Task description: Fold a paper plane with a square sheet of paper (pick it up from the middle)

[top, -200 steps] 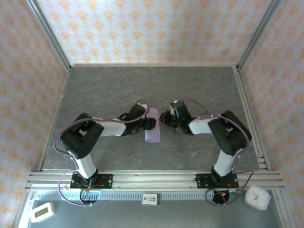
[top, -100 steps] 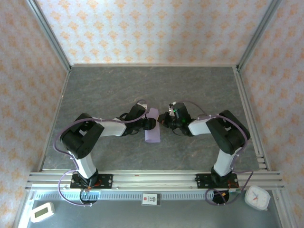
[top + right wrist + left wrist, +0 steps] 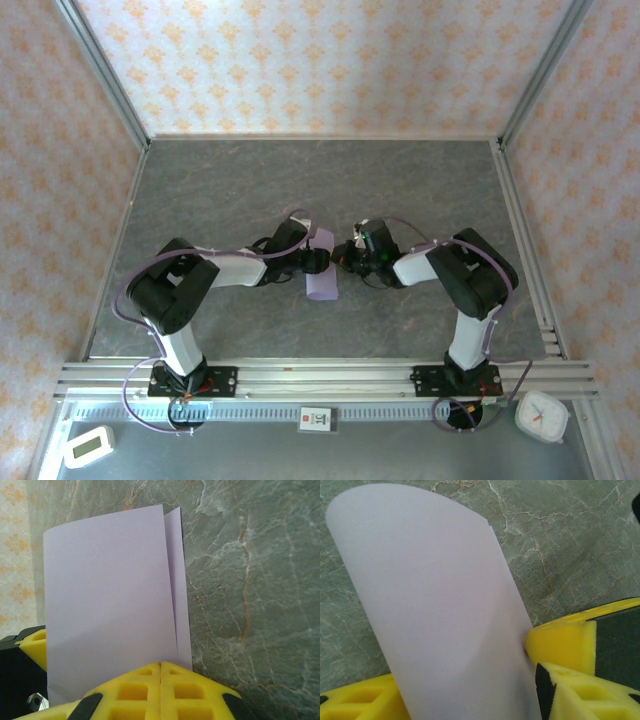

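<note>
Count: one square sheet of paper (image 3: 322,281), two arms, two grippers, one table (image 3: 250,180). The sheet lies at the middle of the table between the two grippers, doubled over into a narrow strip. In the top view the left gripper (image 3: 316,260) reaches over the strip and the right gripper (image 3: 346,255) sits just beside its right edge. The strip's long axis runs from the near side toward the far wall, leaning slightly. The left wrist view adds that the sheet (image 3: 445,605) bows over in a smooth curve without a sharp crease. The left gripper (image 3: 465,680) has its yellow fingers (image 3: 562,647) standing apart on either side of the sheet, which touches one of them. They do not clamp it. The right wrist view adds that the sheet (image 3: 110,595) shows two layers, their free edges slightly offset along one side. The right gripper (image 3: 160,672) is closed, fingertips meeting, with the sheet's near edge hidden behind them. No paper lies between its pads.
</note>
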Motion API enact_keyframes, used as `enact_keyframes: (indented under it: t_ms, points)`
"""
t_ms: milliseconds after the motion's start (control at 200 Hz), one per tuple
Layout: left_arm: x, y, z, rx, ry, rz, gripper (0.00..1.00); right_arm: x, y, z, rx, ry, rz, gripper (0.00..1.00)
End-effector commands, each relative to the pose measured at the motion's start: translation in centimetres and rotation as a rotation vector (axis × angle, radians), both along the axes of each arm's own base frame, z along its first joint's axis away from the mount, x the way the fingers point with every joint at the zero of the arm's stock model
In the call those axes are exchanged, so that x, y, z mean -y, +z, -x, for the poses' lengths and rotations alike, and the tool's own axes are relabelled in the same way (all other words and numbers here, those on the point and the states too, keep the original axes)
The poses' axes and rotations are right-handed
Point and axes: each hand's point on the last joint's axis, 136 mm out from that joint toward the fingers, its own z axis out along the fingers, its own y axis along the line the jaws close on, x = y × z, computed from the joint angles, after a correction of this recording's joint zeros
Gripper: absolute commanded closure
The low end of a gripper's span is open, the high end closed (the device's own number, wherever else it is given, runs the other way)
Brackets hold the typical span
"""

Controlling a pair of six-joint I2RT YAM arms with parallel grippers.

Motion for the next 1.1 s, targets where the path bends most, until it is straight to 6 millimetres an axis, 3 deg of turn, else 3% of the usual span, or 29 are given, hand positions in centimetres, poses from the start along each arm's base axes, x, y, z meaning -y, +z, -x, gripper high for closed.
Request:
enact_keyframes:
  t_ms: [0, 195, 425, 721, 1096]
  points:
    - [1.4, -0.3, 0.2, -0.016, -0.039, 0.025, 0.34, 1.1, -2.5, 0.8, -0.061, -0.031, 0.073, 1.0]
    - [1.7, 2.1, -0.5, -0.002, -0.01, 0.1, 0.28, 1.3, -2.8, 0.9, -0.066, -0.038, 0.089, 1.0]
    - [0.5, 3.7, -0.9, 0.008, 0.04, 0.134, 0.23, 1.3, -2.9, 0.9, -0.067, -0.041, 0.09, 1.0]
    - [-1.6, 3.9, 0.1, 0.01, 0.098, 0.174, 0.24, 1.3, -2.9, 0.9, -0.063, -0.041, 0.086, 1.0]
    - [-2.4, 2.2, 1.1, -0.011, 0.107, 0.16, 0.39, 1.0, -2.4, 0.7, -0.054, -0.033, 0.073, 1.0]
